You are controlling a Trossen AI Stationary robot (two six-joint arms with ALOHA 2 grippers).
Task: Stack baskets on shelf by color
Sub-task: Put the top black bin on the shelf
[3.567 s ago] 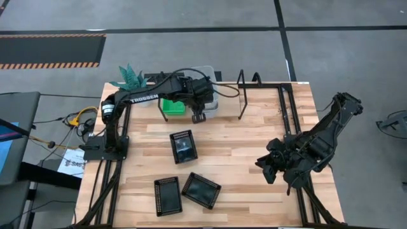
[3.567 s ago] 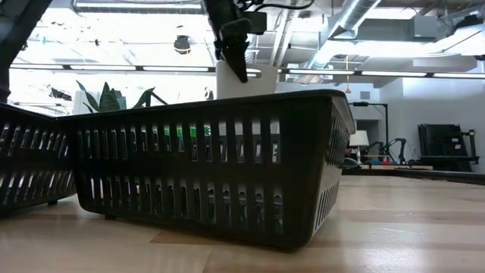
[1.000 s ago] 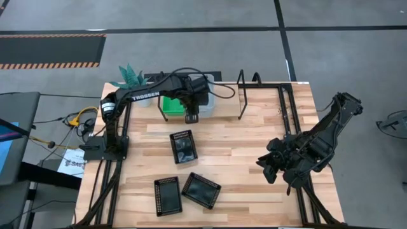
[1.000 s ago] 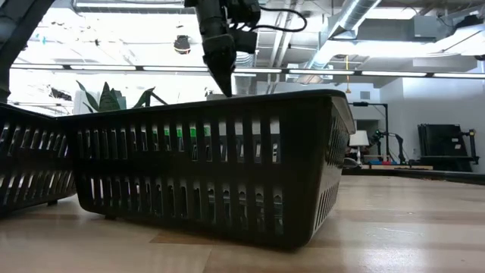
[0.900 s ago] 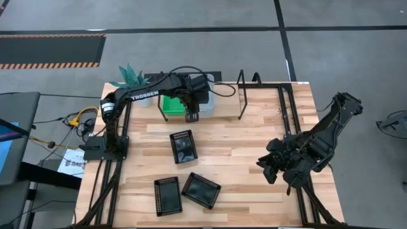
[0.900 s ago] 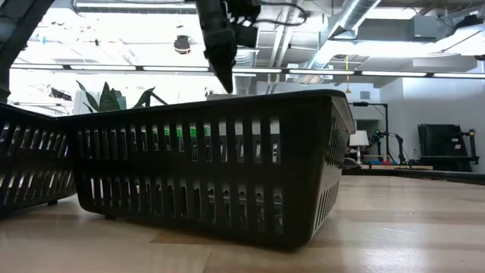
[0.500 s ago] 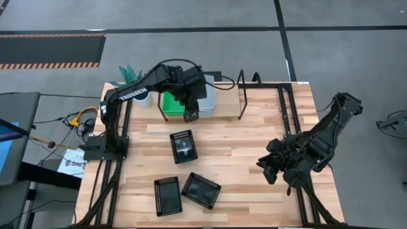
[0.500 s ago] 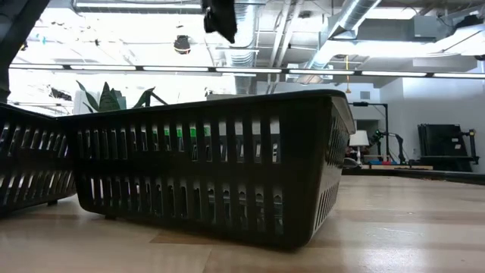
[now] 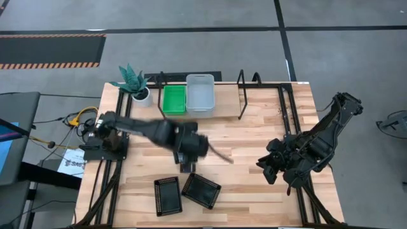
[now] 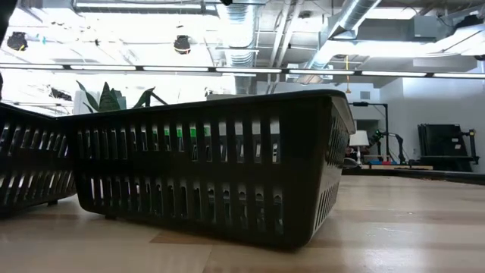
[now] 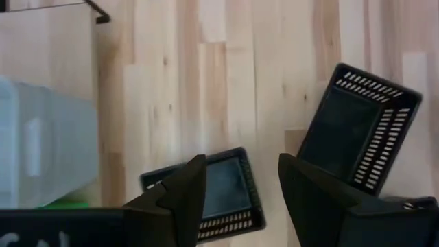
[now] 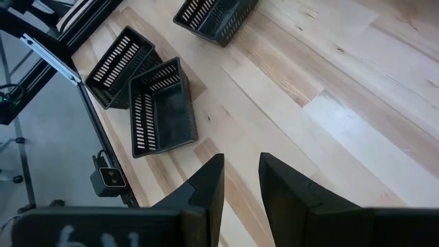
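From above, the shelf [image 9: 222, 95] is being seen along the far edge of the counter [image 9: 254, 140], with a green basket [image 9: 173, 100] and a white basket [image 9: 200, 95] being carried on it side by side, just touching. A potted plant [image 9: 132, 81] is being shown at the shelf's left end. The left gripper [image 9: 188, 166] is being held over the middle of the counter, blurred, above where a black basket is partly hidden beneath it. Two more black baskets [image 9: 167, 196] [image 9: 201, 190] are being seen near the front edge, just beside each other. The right gripper [image 9: 269, 170] is being kept folded at the counter's right side. No writing can be read here.

At counter height, a black mesh-sided basket [image 10: 220, 171] is being shown filling the foreground, with another [image 10: 34, 163] at the left; green is glimpsed through the slots.

In the left wrist view, the fingers [image 11: 182, 195] are being held well apart with nothing between them, above one black basket [image 11: 219, 189], with a second [image 11: 357, 123] tilted nearby and the white basket [image 11: 44, 147] off to the side.

In the right wrist view, the fingers [image 12: 209, 185] are being held partly apart and empty over bare wood, with three black baskets [image 12: 161, 106] [image 12: 123, 65] [image 12: 212, 17] lying farther off.
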